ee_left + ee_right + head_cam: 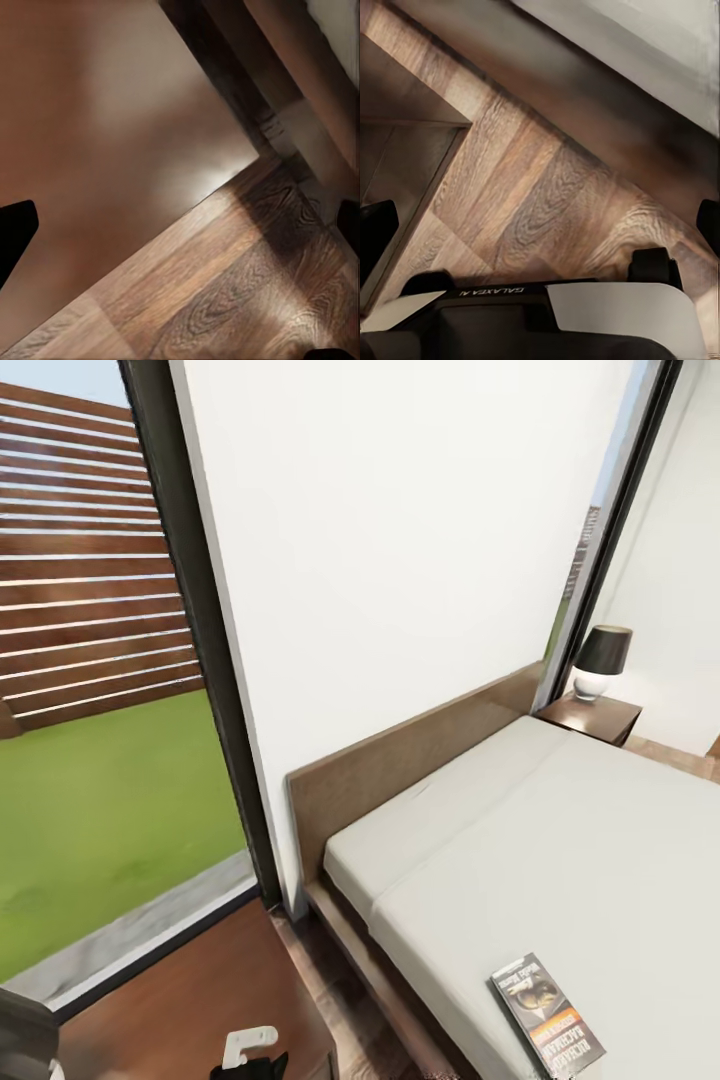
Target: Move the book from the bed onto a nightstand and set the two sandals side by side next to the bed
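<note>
Grippers apart and empty, left fingers [15,232] over reddish-brown wooden nightstand [190,1000]; dark grey, orange-banded paperback book [548,1015] lying on whitish-grey mattressed bed [560,840], not yet moved.

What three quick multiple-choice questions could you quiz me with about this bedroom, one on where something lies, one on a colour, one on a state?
1. Where does the book lie?
A. on the bed's mattress, near its edge
B. on the floor
C. on the far nightstand

2. What colour is the lamp's shade?
A. white
B. black
C. red

3. How does the book rest?
A. standing upright
B. open, pages up
C. closed and flat, cover up

Answers:
1 A: the head view shows it on the whitish mattress of the bed.
2 B: the lamp on the far nightstand has a black shade over a pale base.
3 C: its printed cover faces up, closed.
</note>
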